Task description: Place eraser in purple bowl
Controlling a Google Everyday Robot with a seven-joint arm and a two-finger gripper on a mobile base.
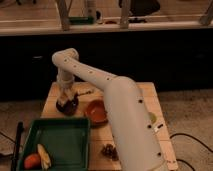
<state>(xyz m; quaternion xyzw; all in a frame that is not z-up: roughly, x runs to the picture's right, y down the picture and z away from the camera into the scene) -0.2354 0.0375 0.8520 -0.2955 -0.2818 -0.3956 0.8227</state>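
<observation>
At the far left corner of the wooden counter [148,95], the hand [66,98] hangs straight down over the purple bowl [67,107], its tip right at the rim or just inside it. From here I cannot tell how far open the hand is, or whether it has hold of anything. I cannot pick out the eraser on its own either. There is a pale patch at the tip of the hand, directly above the bowl, and I cannot say whether that is the eraser or part of the hand itself.

The white arm [117,100] comes in from the lower right, runs up across the middle of my view, bends at an elbow near the back and drops to the bowl.

Just right of the purple bowl sits the orange bowl [96,111], close to it but not touching, partly tucked against the arm. In front of both, at the near left, is a green tray [62,141]. In the tray's near left corner lie a round orange fruit [31,161] and a pale yellow ridged piece [44,156], side by side. A small brown clump [109,150] rests on the counter right of the tray, and a yellow-green thing [152,117] peeks out beyond the arm.
</observation>
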